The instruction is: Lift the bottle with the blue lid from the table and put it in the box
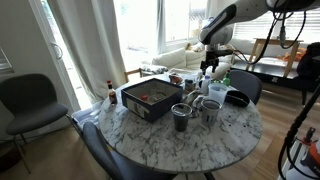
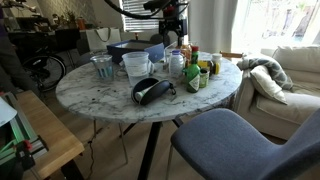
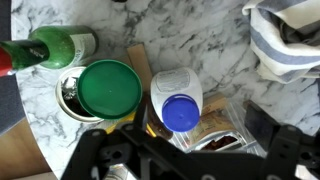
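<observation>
Containers crowd the marble table in the wrist view. At its centre we see the bottle with the blue lid from straight above. It stands upright on the table with its cap on, whitish shoulders showing around the blue disc. Just beside this bottle, to its left in the picture, stands a jar partly covered by a round green lid. Some of the jar's dark contents show, and a shiny rim peeks out from under the lid's far edge. Farther from the bottle on the same side, a green glass bottle with a red cap is cut off by the frame. Above and to the right of the bottle lies a grey-blue cloth, also cut off. The gripper comes in from the bottom edge, just below the bottle. Its jaws stand spread wide with nothing between them, and they do not touch the bottle.

In both exterior views the gripper hangs over a cluster of bottles, where we can just pick out the blue lid at this size. The box sits right beside that cluster, open and tan inside. What lies in it is too small to tell. Clear cups stand near the cluster, and we cannot see their contents.
</observation>
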`<state>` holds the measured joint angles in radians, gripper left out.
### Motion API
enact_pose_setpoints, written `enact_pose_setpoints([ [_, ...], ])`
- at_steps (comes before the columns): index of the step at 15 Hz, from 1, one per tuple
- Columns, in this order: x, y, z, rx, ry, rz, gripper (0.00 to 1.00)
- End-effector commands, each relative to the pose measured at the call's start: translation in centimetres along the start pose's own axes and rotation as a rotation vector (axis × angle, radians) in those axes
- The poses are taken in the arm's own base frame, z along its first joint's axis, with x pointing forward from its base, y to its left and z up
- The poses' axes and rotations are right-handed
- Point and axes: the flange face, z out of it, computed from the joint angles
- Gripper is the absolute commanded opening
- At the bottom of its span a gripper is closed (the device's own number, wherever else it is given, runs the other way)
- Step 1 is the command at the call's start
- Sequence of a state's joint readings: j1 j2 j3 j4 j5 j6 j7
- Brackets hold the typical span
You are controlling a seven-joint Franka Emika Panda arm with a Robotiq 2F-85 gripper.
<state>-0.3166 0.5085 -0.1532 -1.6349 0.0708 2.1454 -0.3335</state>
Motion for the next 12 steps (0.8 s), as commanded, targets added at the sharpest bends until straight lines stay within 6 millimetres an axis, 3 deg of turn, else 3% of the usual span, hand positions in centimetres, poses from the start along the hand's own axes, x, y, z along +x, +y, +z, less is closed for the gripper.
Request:
enact_pose_setpoints([
  [1,0.1,0.1,-0.2,0.002,-0.001,0.001,1.00],
  [9,1.3,0.7,2.8,-0.002,0.032,0.011,0.99],
  [11,1.6,1.1,3.2,0.001,0.050,0.024,0.88],
  [12,1.7,1.3,3.3,-0.002,0.053,0.027,0.75],
])
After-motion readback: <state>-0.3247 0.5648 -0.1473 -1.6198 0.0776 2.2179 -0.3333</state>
